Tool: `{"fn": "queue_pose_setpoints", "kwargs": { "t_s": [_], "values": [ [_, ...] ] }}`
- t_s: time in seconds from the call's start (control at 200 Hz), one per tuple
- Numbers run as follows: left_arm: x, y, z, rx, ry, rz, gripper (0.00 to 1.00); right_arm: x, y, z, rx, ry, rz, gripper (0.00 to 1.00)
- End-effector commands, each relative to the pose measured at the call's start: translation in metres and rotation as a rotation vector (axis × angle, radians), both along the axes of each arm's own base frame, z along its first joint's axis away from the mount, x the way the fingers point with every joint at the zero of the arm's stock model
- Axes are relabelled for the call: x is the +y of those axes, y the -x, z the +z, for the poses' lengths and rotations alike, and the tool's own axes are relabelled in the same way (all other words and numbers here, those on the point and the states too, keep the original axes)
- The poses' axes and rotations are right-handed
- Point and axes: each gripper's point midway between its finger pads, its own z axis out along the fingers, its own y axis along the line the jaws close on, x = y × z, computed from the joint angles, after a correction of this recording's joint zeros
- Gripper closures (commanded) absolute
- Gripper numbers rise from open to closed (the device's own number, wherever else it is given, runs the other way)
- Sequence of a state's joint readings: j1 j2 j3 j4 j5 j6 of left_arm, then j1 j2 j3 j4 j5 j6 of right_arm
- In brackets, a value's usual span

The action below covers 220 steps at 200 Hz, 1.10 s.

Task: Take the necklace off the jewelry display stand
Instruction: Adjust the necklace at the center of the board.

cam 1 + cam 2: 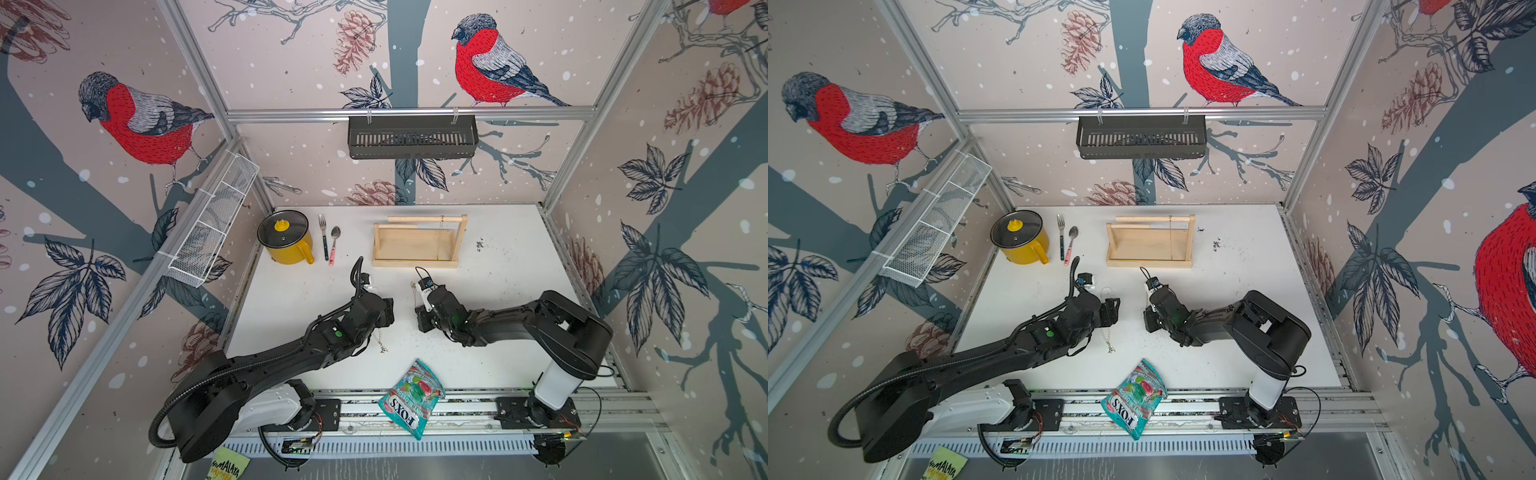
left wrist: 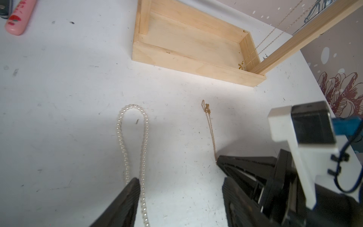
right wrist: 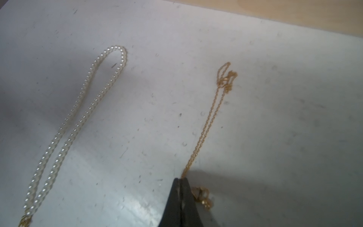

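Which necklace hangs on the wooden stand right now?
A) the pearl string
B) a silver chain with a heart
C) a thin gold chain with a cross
C: the thin gold chain with a cross hangs from the jewelry display stand into its tray, while the pearl necklace lies on the table.

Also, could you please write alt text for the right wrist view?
The right gripper, fingers shut, pinches a gold chain necklace lying on the white table. A pearl necklace lies looped beside it, apart; the wooden stand blurs beyond.
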State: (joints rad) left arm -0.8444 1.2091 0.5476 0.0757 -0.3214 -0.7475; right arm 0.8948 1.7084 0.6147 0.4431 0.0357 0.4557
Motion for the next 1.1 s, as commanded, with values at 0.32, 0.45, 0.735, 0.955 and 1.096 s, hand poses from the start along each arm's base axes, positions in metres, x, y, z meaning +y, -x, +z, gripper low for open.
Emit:
{"fn": "queue_pose_setpoints", "kwargs": {
  "t_s": [0.32,0.45,0.735,0.955,1.096],
  "values": [
    [-0.052,0.003,-0.032,0.189,0.016,-0.158,0.43,-0.033,0.055,-0.003,0.102,-0.021,-0.098,0.96],
    [-0.059,0.002,-0.036,0.210,0.033,-0.168,0.44,-0.038,0.066,0.005,0.108,-0.058,-0.099,0.96],
    [-0.069,-0.005,-0.043,0.230,0.014,-0.174,0.46,-0.039,0.088,0.006,0.136,-0.097,-0.084,0.95],
    [-0.065,-0.011,-0.039,0.208,0.001,-0.147,0.46,-0.033,0.099,0.020,0.126,-0.111,-0.071,0.91],
    [-0.062,-0.013,-0.036,0.196,-0.009,-0.132,0.45,-0.036,0.094,0.044,0.082,-0.134,-0.092,0.66]
  ]
}}
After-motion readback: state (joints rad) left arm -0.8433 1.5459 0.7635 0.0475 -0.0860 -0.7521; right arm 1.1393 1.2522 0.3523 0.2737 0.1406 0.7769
